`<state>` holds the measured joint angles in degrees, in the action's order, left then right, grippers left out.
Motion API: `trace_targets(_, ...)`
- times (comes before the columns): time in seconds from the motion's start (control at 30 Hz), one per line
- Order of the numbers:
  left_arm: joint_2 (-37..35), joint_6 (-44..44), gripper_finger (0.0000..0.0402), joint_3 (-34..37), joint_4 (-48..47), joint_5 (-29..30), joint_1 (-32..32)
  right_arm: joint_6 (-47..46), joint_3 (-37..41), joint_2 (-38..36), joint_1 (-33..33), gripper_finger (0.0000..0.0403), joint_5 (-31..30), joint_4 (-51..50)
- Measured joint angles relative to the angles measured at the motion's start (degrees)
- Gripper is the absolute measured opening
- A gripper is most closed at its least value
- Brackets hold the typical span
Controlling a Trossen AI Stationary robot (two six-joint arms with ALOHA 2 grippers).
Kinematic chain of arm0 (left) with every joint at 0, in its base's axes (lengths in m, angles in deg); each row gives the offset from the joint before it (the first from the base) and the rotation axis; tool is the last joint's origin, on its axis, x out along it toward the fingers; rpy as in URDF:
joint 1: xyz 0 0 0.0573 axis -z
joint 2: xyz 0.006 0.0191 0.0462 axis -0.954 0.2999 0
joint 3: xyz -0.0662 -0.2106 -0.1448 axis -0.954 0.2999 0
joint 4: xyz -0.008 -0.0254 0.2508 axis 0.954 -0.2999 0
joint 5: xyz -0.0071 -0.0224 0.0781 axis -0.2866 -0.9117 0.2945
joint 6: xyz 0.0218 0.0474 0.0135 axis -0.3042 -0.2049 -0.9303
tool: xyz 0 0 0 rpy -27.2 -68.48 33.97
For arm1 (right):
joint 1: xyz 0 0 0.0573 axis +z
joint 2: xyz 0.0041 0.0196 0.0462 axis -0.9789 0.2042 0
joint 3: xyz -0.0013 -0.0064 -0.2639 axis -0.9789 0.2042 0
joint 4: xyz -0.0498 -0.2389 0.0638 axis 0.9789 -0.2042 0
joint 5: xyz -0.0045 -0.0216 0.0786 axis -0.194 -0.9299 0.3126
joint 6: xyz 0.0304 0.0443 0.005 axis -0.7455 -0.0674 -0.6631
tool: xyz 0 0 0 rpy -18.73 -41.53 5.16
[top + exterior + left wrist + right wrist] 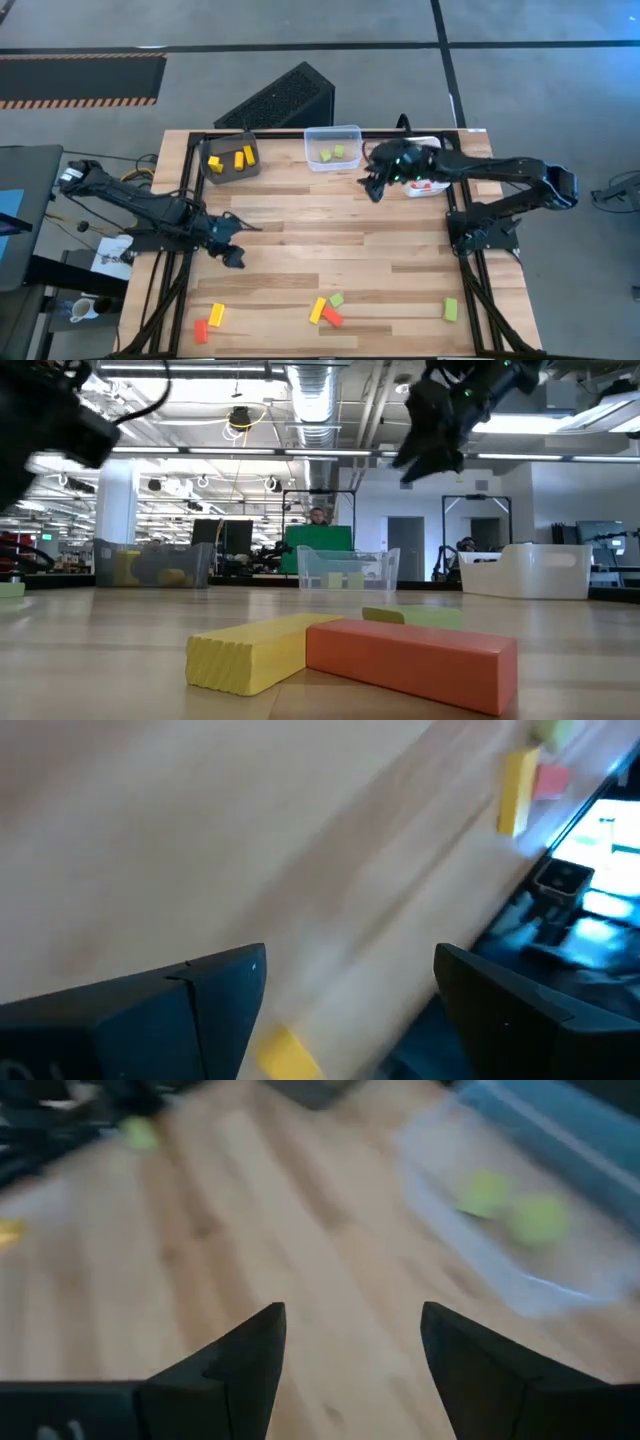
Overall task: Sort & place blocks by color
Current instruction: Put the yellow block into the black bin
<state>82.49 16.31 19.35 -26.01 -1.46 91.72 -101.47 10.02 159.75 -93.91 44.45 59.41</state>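
Hovering above the far side of the tabletop (350, 230), the right end effector (374, 186) hangs between the clear bin (333, 147) and the white bin (428, 186), its fingers spread wide with nothing between them. The left end effector (231, 252) sits low over the left middle of the tabletop, likewise wide open and empty. Three yellow blocks (231, 159) lie in the brown bin (229, 171) and two green blocks (332, 153) in the clear bin. Loose blocks (325, 310) in red, yellow and green lie scattered along the near edge.
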Motion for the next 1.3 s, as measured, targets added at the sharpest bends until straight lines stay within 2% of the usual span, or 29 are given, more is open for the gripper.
trace_targets(0.1,0.6,11.9,0.0267,0.0,0.1,-5.0,4.4,-2.4,0.0,2.4,5.0,0.0256,0.1,5.8)
trace_targets(0.2,1.8,17.8,0.0267,0.0,0.5,-5.5,9.8,-6.9,-0.1,5.4,9.4,0.0256,0.1,10.3)
trace_targets(0.43,10.2,22.6,0.0267,0.0,0.8,-3.6,20.5,-21.2,0.0,11.8,19.2,0.0256,0.1,16.9)
trace_targets(0.53,14.9,23.6,0.0267,0.0,2.3,-0.7,23.9,-26.8,0.0,14.2,22.4,0.0255,0.0,21.0)
trace_targets(0.73,23.1,23.3,0.0267,0.0,9.4,0.5,26.2,-34.5,-1.9,17.7,27.3,0.0255,-0.2,24.2)
trace_targets(0.87,27.5,23.1,0.0267,-0.1,15.7,0.6,27.4,-35.8,-4.7,20.0,29.3,0.0255,-0.6,24.3)
trace_targets(1.1,32.8,22.6,0.0267,-3.4,14.1,0.4,29.0,-35.5,-10.0,24.5,30.0,0.0255,-0.7,24.2)
trace_targets(1.3,33.3,22.5,0.0267,-4.6,12.4,1.4,29.4,-33.6,-13.2,27.3,29.8,0.0255,-0.4,23.7)
